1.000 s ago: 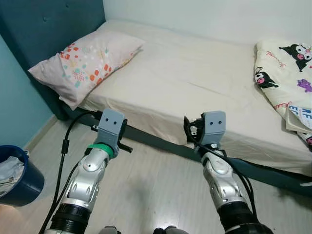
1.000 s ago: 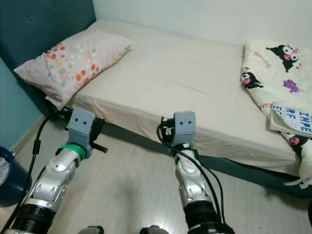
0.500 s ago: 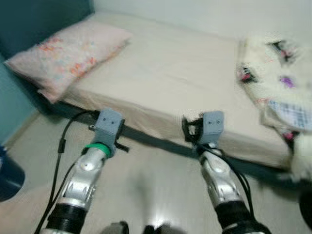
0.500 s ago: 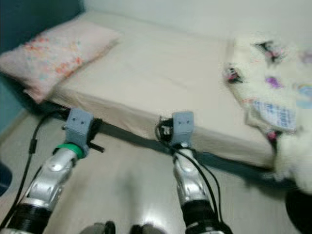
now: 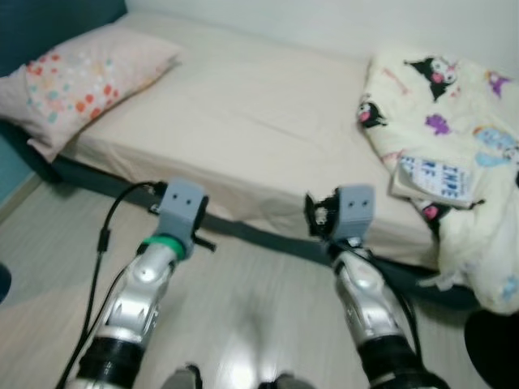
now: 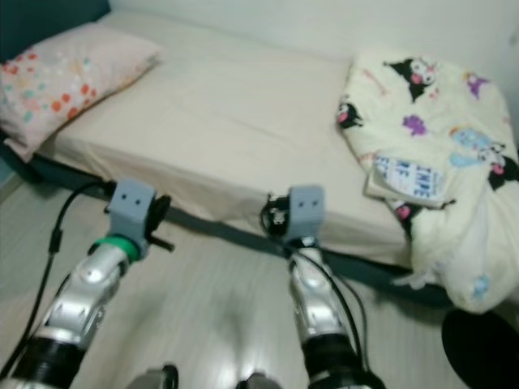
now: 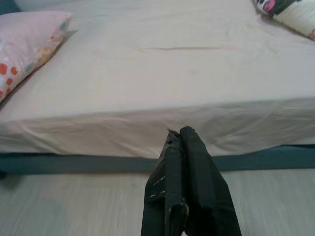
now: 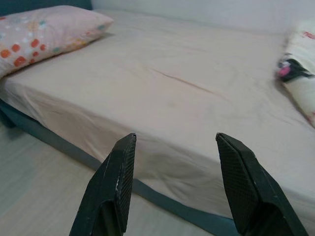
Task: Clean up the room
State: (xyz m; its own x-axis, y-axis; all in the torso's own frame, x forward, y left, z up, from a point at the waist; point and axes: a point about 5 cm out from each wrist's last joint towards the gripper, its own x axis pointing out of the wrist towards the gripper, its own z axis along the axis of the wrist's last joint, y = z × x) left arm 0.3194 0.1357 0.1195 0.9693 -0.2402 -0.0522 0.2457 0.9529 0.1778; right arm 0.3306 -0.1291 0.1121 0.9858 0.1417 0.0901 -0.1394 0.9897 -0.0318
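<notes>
The crumpled cream cartoon-print blanket (image 5: 454,138) lies at the right end of the cream-sheeted bed (image 5: 259,138), well apart from the spread-fingered right gripper (image 8: 177,191) and closed, empty left gripper (image 7: 184,191), the view having swung rightward since before.

Both my arms are raised forward side by side, forearms bent upward. My left gripper (image 7: 186,135) has its fingers pressed together; my right gripper (image 8: 174,142), level with it, has its fingers spread wide, empty
</notes>
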